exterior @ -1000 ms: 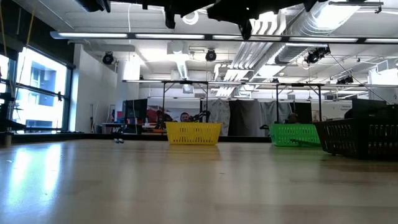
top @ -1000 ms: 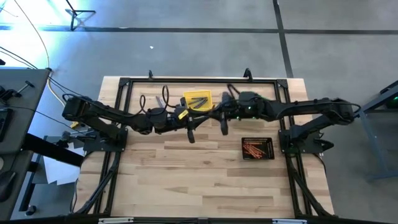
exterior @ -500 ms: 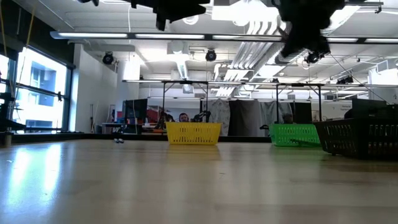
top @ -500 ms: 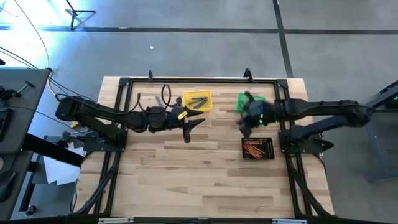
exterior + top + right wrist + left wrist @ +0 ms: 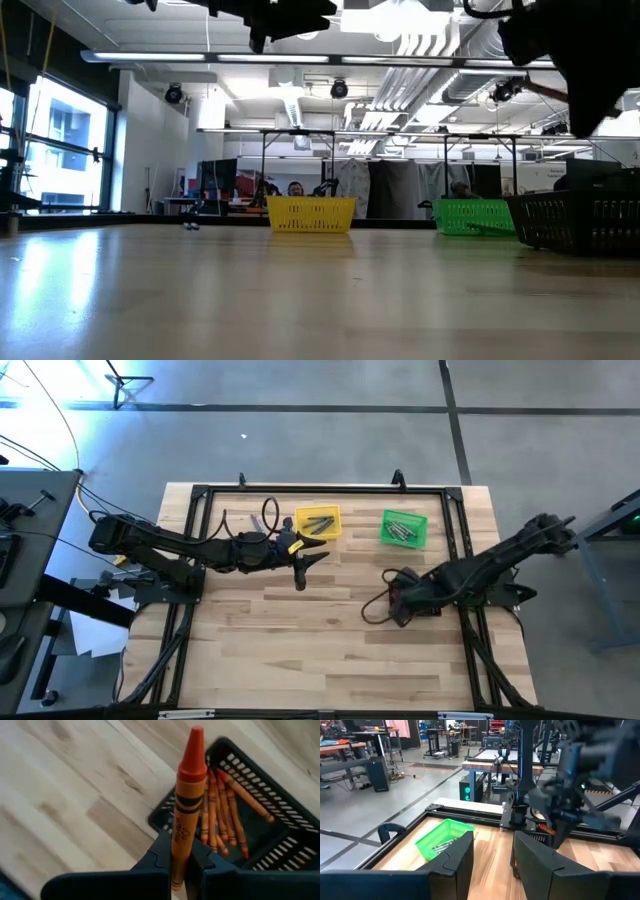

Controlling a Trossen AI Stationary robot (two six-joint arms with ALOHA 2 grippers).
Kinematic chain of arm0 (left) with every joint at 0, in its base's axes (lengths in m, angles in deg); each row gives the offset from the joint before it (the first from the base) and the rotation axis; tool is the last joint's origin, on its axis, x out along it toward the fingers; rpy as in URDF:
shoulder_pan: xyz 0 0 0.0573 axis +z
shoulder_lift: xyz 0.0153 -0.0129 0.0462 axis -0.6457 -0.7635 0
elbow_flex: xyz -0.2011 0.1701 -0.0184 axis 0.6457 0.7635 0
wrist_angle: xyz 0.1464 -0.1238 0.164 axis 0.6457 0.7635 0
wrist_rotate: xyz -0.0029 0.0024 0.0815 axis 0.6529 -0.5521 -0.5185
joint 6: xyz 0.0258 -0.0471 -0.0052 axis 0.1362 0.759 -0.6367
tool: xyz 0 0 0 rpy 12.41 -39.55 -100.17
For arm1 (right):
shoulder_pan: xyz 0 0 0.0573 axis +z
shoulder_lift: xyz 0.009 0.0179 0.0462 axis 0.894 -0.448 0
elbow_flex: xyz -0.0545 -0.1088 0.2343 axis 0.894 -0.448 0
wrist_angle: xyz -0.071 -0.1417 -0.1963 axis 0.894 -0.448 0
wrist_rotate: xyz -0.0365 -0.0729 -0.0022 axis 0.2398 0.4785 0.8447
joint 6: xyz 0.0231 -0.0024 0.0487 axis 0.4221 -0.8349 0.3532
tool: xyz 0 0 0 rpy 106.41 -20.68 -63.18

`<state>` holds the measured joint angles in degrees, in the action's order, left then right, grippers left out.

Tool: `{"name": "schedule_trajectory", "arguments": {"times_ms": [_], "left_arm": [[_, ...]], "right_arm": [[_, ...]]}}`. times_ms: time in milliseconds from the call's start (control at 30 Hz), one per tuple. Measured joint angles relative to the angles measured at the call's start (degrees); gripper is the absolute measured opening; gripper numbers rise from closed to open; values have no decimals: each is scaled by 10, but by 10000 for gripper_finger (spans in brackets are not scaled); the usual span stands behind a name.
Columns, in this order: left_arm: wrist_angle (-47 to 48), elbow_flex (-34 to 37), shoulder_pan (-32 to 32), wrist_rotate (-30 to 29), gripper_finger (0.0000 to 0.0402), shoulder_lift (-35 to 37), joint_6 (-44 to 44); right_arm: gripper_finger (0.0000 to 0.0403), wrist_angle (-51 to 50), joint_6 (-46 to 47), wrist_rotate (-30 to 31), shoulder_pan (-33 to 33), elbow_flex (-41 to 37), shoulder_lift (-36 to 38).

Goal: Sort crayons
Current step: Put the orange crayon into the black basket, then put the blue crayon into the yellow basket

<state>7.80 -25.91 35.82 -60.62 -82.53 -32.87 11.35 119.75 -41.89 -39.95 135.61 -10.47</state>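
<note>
1. Gripping an orange crayon between its shut jaws, the right gripper hangs above the black bin, at that bin's edge; the crayon stands up past the fingers, red tip outward.
2. More orange crayons lie side by side in the black bin, roughly parallel.
3. From above, the right gripper sits over the black bin's place on the right half of the table, its arm folded back toward the right edge; the arm covers most of the bin there.
4. The left gripper is near the table's middle, just in front of the yellow bin. Its jaws stand partly open and hold nothing; the left wrist view shows the two fingers spread with bare table between them.
5. The yellow bin holds a few grey crayons.
6. The green bin stands beside the yellow one, toward the right at the table's far side, with grey crayons in it; the left wrist view shows it too, with sticks lying inside.
7. In the low view the yellow bin, the green bin and the black bin stand on the table, the black one nearest the camera, at right.
8. Across that view's top the left arm shows dark, and the right arm hangs above the black bin.
</note>
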Motion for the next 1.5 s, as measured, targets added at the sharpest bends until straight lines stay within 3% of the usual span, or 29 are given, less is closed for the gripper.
{"name": "schedule_trajectory", "arguments": {"times_ms": [267,367,667,867,1000,1133,1300,1500], "left_arm": [[0,0,-2,-1,127,0,-1],[2,0,-7,-1,127,0,-1],[21,0,-11,-1,127,7,-1],[136,0,-11,-31,127,41,26],[315,-1,-6,-118,127,74,87],[523,-1,26,-207,127,95,225],[689,0,104,-208,127,86,353],[775,0,210,-205,127,41,379]], "right_arm": [[3,-66,15,15,13,0,-97],[4,-72,-2,-10,14,0,-119],[106,-91,-23,-20,14,0,-128],[135,-150,-23,-22,9,18,-128],[136,-208,-44,46,9,83,-128],[137,-239,-88,167,9,158,-128],[138,-263,-156,310,3,230,-127],[138,-274,-198,362,-12,267,-127]]}}
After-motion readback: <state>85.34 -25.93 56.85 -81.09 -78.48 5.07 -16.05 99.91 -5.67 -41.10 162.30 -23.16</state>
